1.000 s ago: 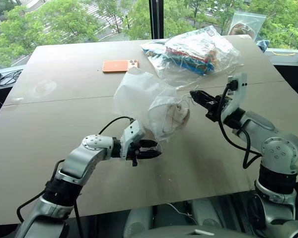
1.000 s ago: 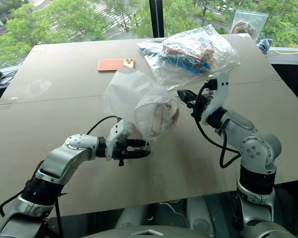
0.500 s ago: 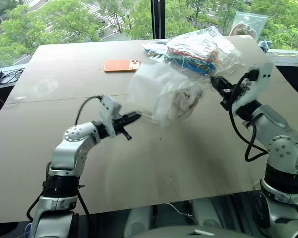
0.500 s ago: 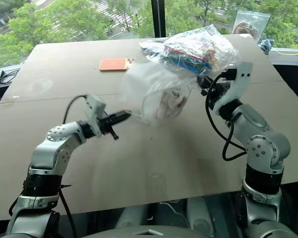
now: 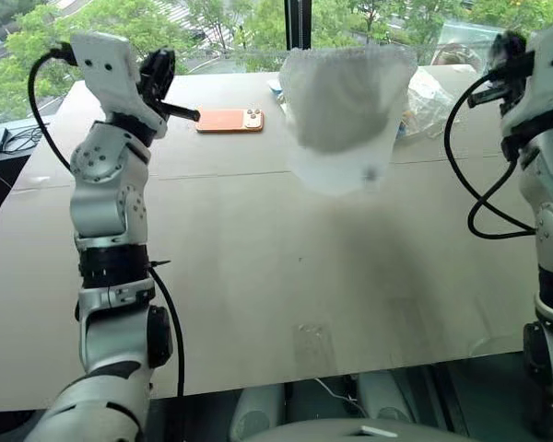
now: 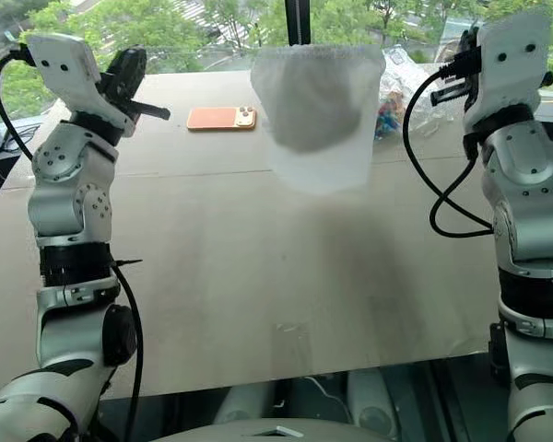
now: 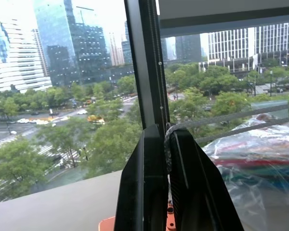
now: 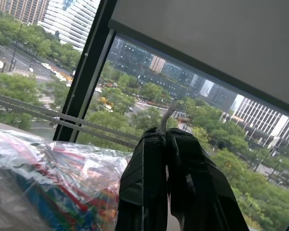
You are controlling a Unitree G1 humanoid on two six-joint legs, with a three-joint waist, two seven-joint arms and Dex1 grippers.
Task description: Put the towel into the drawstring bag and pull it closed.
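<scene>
Hanging mid-air above table (image 5: 258, 276): drawstring bag (image 5: 346, 115), mouth cinched, cords pulled taut by left gripper (image 7: 167, 132) and right gripper (image 8: 164, 134), each clamped on cord.

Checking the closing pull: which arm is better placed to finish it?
Neither clearly. The drawstring bag hangs midway between raised left gripper and right gripper, each shut on a cord, so both probably pull outward together.
</scene>
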